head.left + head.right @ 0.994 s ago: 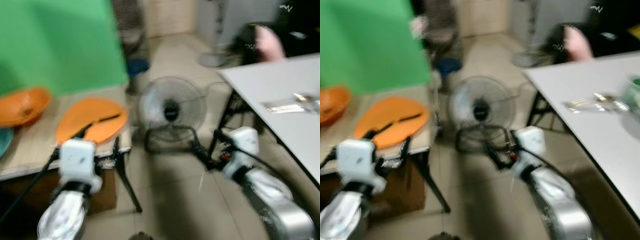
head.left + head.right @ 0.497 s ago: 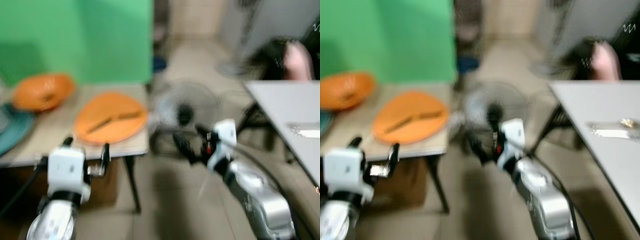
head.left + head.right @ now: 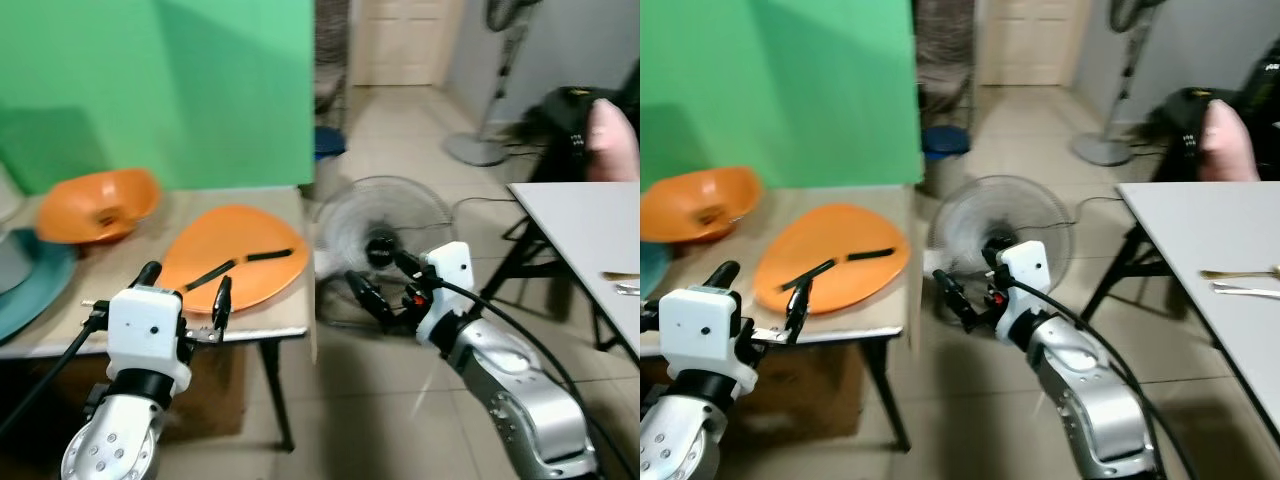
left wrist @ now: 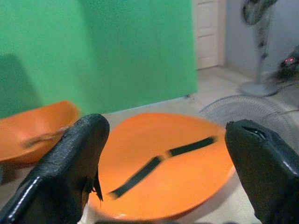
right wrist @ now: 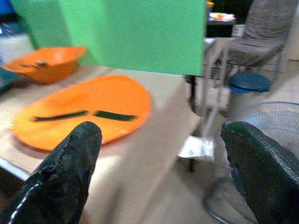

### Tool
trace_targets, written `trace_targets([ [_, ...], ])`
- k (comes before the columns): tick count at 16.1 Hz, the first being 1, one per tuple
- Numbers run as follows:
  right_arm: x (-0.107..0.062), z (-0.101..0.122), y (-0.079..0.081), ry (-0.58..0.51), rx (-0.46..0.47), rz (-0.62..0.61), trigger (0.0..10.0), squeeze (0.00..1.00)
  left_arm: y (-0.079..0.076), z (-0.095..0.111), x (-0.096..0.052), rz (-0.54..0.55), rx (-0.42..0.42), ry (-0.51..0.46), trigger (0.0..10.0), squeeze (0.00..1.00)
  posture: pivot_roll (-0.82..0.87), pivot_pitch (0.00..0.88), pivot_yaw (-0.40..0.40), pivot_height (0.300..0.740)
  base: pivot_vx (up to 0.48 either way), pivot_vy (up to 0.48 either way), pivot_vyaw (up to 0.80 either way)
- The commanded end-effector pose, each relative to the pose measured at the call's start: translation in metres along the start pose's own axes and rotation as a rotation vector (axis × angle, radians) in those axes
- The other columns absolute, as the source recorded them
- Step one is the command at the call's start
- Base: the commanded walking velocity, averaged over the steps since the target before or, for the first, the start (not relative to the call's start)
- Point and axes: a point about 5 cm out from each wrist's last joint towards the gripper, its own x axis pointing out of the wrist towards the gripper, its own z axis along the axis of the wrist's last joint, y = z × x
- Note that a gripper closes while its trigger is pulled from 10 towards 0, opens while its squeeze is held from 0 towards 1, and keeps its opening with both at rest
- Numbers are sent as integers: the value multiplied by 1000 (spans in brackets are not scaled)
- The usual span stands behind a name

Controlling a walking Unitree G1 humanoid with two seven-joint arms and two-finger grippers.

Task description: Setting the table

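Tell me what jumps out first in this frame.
The big orange plate with two dark strips on it, near the corner of the wooden table by the green screen. The open left gripper hovers at its near edge; the open right gripper hangs before the floor fan.

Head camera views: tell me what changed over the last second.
The camera swung left, toward the wooden table. The left gripper now sits at its near edge, open, facing the orange plate. The right gripper, open, is before the fan. Plate, bowl and fan stayed put.
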Motion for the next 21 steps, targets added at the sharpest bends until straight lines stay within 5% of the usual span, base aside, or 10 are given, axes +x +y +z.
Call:
trace_targets([
  [1,2,2,0,-5,-5,3,10000,1000,1,0,-2,1,11,8,10000,675,66,0,20,740,259,0,800],
  [10,10,7,-12,-19,55,-75,10000,1000,1,0,1,-49,32,8,10000,671,58,0,30,740,261,0,267],
  [13,23,5,-21,63,171,-39,10000,1000,-4,-2,4,-166,10,20,10000,655,51,0,39,740,0,0,0],
  [14,31,3,-26,104,261,-51,10000,0,-3,-5,7,-229,29,29,10000,659,47,0,39,740,0,0,0],
  [18,59,-2,-41,162,479,-148,10000,0,13,-19,19,-359,79,95,10000,647,52,0,38,740,0,0,0],
  [21,74,3,-51,162,516,-178,10000,0,10,-23,22,-526,51,128,10000,608,66,0,24,740,0,0,0],
])
